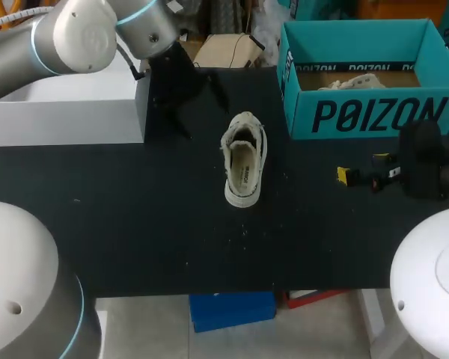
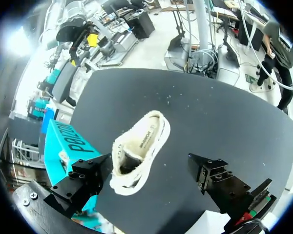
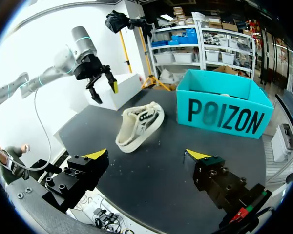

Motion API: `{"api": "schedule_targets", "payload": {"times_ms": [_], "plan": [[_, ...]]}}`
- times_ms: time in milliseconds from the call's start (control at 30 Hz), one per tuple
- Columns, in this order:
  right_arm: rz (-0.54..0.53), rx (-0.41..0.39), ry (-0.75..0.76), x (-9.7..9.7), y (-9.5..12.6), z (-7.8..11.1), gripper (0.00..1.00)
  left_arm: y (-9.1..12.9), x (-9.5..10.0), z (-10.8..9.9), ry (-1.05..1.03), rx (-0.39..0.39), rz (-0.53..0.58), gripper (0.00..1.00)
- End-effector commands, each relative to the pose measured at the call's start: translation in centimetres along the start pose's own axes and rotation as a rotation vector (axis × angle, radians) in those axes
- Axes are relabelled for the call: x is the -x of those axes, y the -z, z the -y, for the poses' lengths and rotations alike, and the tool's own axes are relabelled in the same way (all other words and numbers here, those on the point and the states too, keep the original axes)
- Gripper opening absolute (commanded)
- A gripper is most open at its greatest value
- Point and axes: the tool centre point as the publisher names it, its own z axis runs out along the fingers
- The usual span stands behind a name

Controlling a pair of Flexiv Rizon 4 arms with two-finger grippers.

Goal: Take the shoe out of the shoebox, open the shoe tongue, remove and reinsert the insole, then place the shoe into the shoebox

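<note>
The shoe stands outside the shoebox, upright on its sole near the middle of the black table. Its top is open, and the pale insole shows inside. The teal shoebox sits open at the table's far right, well apart from the shoe, and something pale lies inside it; what it is cannot be told. A white box rests on the far left of the table. The left arm comes in over this white box. The left end effector hangs in the air above the far part of the table, between the white box and the shoe. It is released, its 2 yellow-tipped fingers spread and holding nothing. In the left wrist view the shoe lies ahead of it, seen in the gap between the spread fingers but not touched by either. The right end effector is near the table's right side, in front of the shoebox and apart from the shoe. It is also released, its 2 fingers wide apart and empty. In the right wrist view the shoe lies ahead of it, with the shoebox beside the shoe.
</note>
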Motion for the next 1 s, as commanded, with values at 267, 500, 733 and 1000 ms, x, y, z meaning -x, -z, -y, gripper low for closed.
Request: {"api": "schedule_targets", "payload": {"times_ms": [267, 500, 733, 1000], "plan": [[-0.002, -0.005, -0.001, 0.0, 0.1, -0.1, 1.00, 2.0, -4.2, 1.8, 0.243, -0.090, 0.242, 1.00], [-0.002, -0.005, -0.001, 0.0, 0.1, -0.1, 1.00, 2.0, -4.2, 1.8, 0.243, -0.090, 0.242, 1.00], [-0.002, -0.005, -0.001, 0.0, 0.1, -0.1, 1.00, 1.1, -4.8, 1.1, 0.540, -0.062, 0.202, 1.00], [-0.002, -0.005, -0.001, 0.0, 0.1, -0.1, 1.00, 2.5, -6.9, 0.2, 0.709, -0.079, 0.207, 1.00]]}}
